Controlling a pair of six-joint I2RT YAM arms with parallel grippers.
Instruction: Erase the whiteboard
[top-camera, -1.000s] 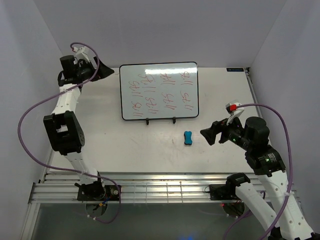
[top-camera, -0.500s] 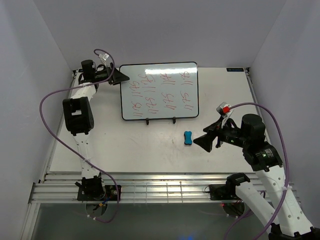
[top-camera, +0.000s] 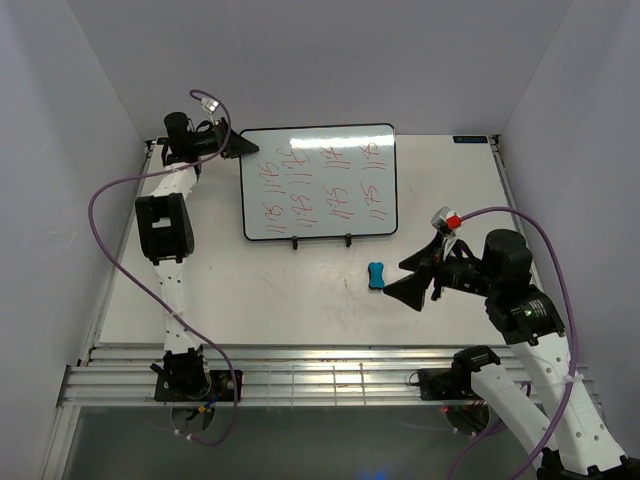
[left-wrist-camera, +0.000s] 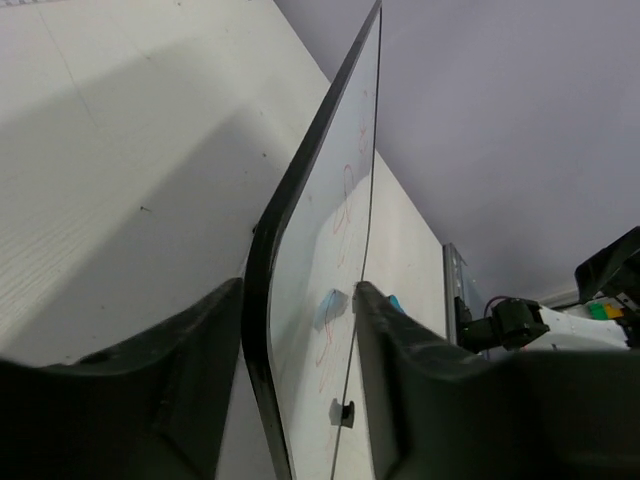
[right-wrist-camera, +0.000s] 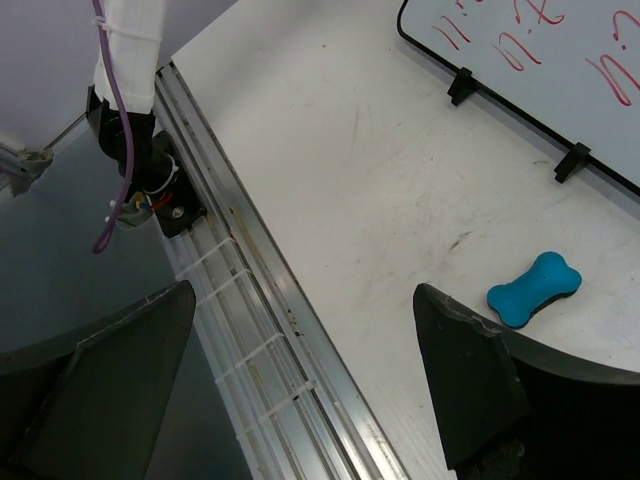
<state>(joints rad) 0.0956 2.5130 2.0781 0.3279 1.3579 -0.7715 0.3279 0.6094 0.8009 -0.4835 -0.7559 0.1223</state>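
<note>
red marks cover the whiteboard (top-camera: 320, 185), which stands tilted on a thin black wire stand (top-camera: 295, 241) at the far middle of the surface (top-camera: 300, 300). the left claw (top-camera: 235, 147) is at the board's top left corner. in the wrist view its fingers sit one behind and one in front of the black rim, but i cannot tell whether they are pressing on it. the right claw (top-camera: 395, 278) hangs with its fingers wide apart and holds nothing. it is well above the table, not yet at the blue eraser (top-camera: 376, 275), which lies flat in front of the stand.

the board looks only lightly propped, so a pinch at one corner could twist it off the stand or push it backwards. if that hold is loose, the board may rock or slide once wiping pressure comes. in the right wrist view the eraser lies off to one side, not between the fingers. a descent from there would likely nudge the small, low piece away or catch only one lobe.

the surface is off-white and scuffed, with an aluminium rail (top-camera: 330, 375) along the near edge. pale lavender walls (top-camera: 330, 60) close in on three sides.
</note>
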